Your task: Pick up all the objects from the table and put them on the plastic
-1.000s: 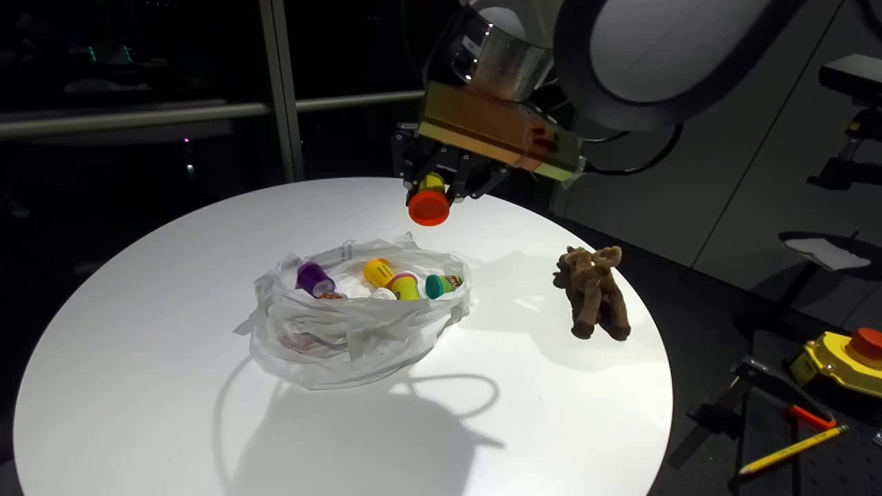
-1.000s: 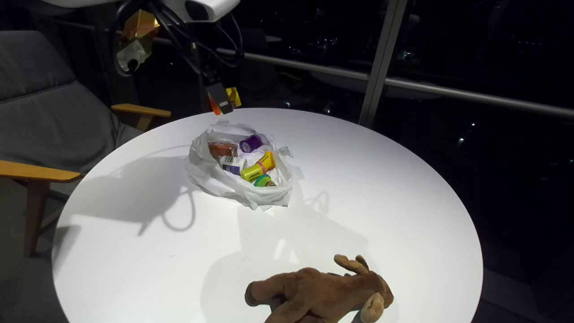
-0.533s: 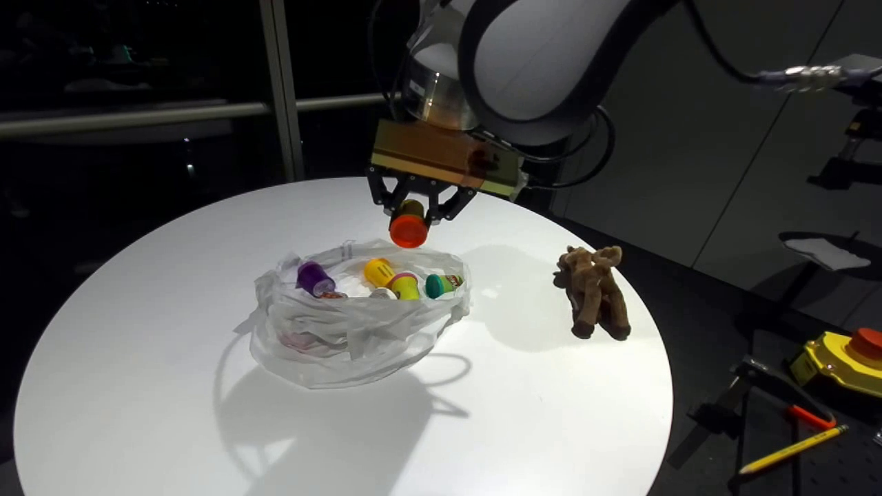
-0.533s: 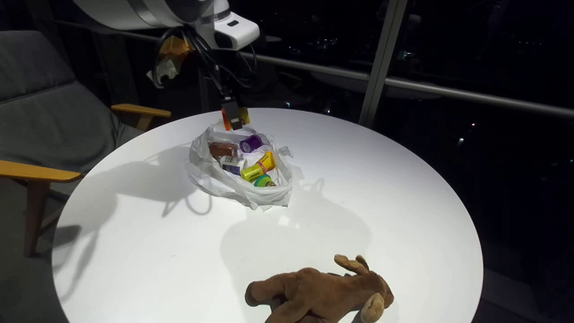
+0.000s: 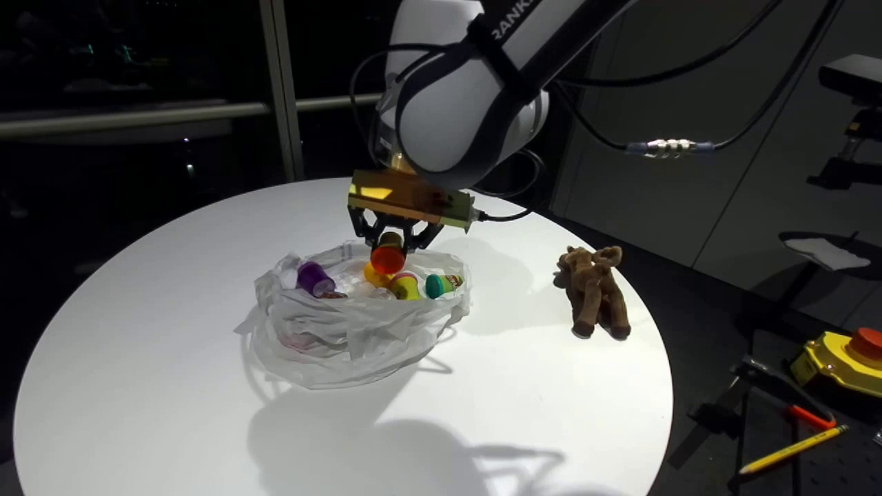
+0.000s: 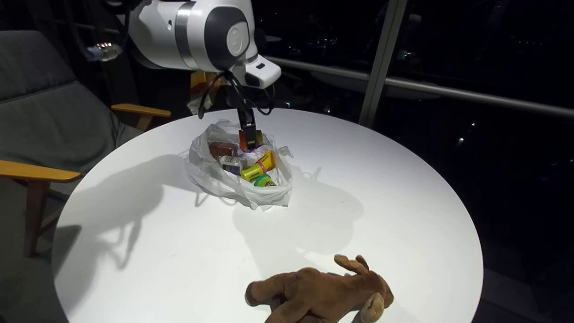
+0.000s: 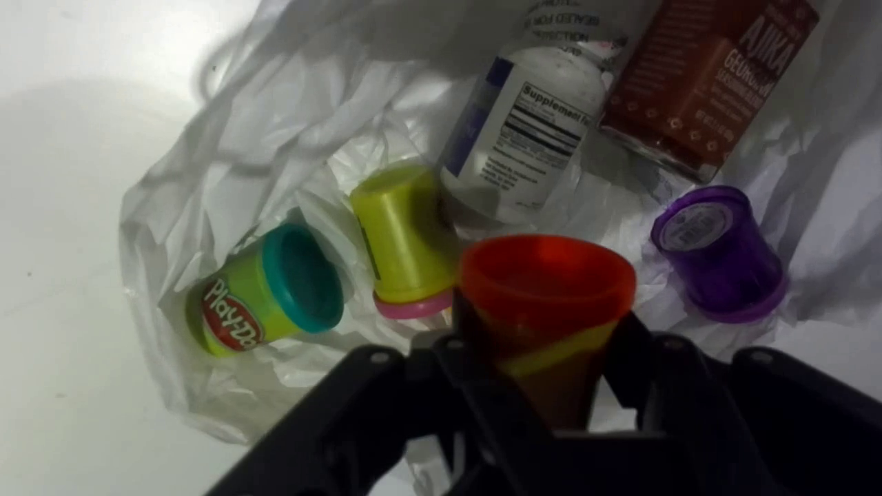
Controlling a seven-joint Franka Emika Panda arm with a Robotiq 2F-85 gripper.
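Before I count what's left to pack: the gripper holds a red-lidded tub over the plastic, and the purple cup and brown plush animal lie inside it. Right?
No: the brown plush animal lies on the white table, apart from the plastic, as both exterior views show. The gripper does hold the red-lidded tub over it, and the purple cup is inside.

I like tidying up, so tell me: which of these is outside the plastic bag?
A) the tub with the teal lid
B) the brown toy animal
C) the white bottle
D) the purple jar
B: both exterior views show the brown toy animal on the white table, apart from the plastic bag.
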